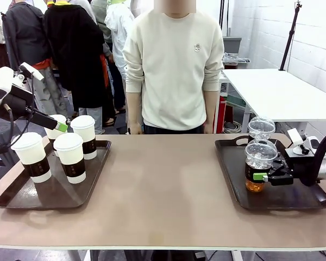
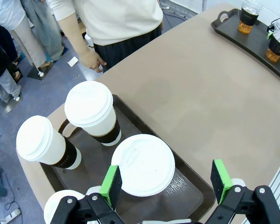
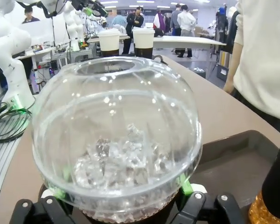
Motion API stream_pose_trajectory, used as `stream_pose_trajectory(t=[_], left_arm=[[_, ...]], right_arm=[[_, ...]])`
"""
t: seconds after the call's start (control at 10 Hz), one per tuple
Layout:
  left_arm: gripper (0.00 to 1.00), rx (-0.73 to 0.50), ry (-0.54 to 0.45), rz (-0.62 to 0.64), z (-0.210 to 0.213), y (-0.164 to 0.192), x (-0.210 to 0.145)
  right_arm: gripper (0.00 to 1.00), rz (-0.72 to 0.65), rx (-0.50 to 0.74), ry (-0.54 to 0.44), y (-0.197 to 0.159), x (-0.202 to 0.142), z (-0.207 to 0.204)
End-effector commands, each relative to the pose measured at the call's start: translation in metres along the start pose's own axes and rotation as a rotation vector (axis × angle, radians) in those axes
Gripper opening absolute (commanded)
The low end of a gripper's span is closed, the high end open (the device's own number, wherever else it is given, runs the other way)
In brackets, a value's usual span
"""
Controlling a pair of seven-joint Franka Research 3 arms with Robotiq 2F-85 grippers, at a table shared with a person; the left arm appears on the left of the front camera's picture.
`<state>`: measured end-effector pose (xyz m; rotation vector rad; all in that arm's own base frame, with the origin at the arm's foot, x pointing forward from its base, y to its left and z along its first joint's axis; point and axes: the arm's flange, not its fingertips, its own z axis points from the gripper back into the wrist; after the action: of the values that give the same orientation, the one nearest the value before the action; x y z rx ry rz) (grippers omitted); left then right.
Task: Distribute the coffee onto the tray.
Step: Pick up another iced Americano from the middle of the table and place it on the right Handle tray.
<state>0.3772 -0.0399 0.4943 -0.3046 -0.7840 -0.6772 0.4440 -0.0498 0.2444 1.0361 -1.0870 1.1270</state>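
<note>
**On the near right tray, an iced cup sits between spread pads**

Right tool (image 1: 261,176) flanks the iced cup (image 1: 259,166), jaws wide, apparently just set down. Left tool (image 2: 165,184), open, straddles a white cup (image 2: 144,164), probably next. Far iced cup (image 1: 261,129) stands behind.

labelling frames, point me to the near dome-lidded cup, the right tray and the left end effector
near dome-lidded cup (image 1: 260,154), front view, on its clear dome lid
right tray (image 1: 236,187), front view, bare floor near its left rim
left end effector (image 2: 167,179), left wrist view, midway between its green pads
</note>
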Motion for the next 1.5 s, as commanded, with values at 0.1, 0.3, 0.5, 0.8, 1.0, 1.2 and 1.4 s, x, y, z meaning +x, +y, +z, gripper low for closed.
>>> stream_pose_trajectory(t=[0.1, 0.3, 0.5, 0.8, 1.0, 1.2, 1.4], left_arm=[[1.00, -0.007, 0.000, 0.004, 0.000, 0.001, -0.001], [1.00, -0.007, 0.000, 0.004, 0.000, 0.001, -0.001], [1.00, -0.007, 0.000, 0.004, 0.000, 0.001, -0.001], [1.00, -0.007, 0.000, 0.004, 0.000, 0.001, -0.001], [1.00, -0.007, 0.000, 0.004, 0.000, 0.001, -0.001], [1.00, -0.007, 0.000, 0.004, 0.000, 0.001, -0.001], [1.00, -0.007, 0.000, 0.004, 0.000, 0.001, -0.001]], right_arm=[[1.00, -0.065, -0.025, 0.025, 0.004, 0.003, 0.011], [1.00, -0.094, -0.053, 0.042, 0.007, 0.000, 0.021], [1.00, -0.110, -0.067, 0.048, 0.011, -0.004, 0.032], [1.00, -0.127, -0.077, 0.072, 0.018, -0.004, 0.037], [1.00, -0.104, -0.078, 0.034, 0.007, -0.009, 0.037], [1.00, -0.104, -0.078, 0.034, 0.007, -0.009, 0.037], [1.00, -0.104, -0.078, 0.034, 0.007, -0.009, 0.037]])
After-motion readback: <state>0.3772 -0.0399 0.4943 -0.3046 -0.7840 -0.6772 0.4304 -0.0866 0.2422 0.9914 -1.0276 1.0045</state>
